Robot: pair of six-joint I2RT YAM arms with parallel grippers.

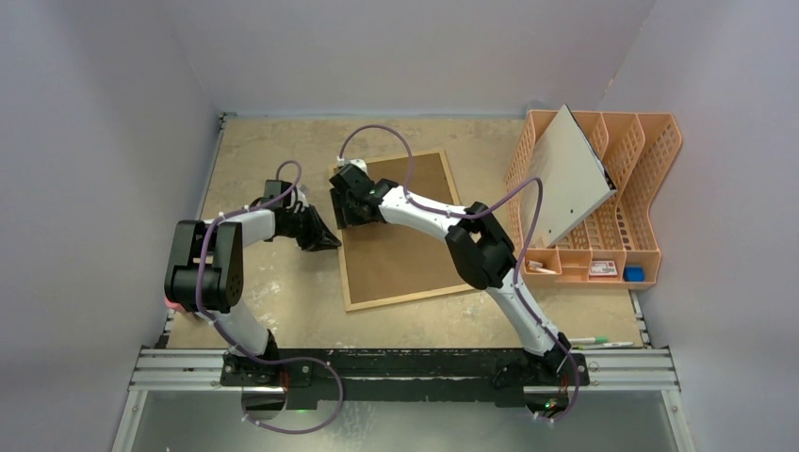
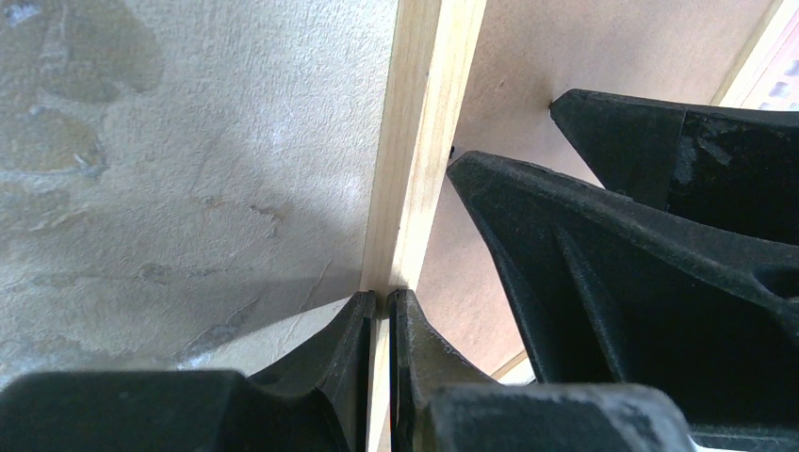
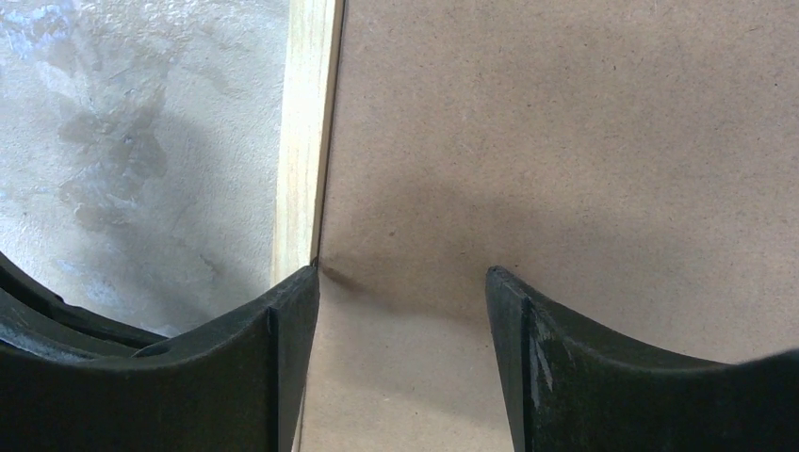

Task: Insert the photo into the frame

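Observation:
The frame [image 1: 405, 264] lies back-up on the table, its brown fibreboard back showing inside a light-wood rim. My left gripper [image 1: 330, 241] is shut on the frame's left wooden rail [image 2: 419, 141], one finger on each side of it, fingertips [image 2: 384, 297] at the rail. My right gripper [image 1: 347, 212] stands open just over the fibreboard back [image 3: 565, 141] by that same rail [image 3: 303, 132]; nothing sits between its fingers [image 3: 403, 273]. Its black fingers [image 2: 612, 245] fill the right of the left wrist view. The photo is out of view.
An orange plastic file rack [image 1: 650, 198] stands at the back right with a grey-white board [image 1: 565, 174] leaning in it. Small items lie in its front compartments. Pens [image 1: 603, 342] lie at the near right edge. Walls close in on three sides.

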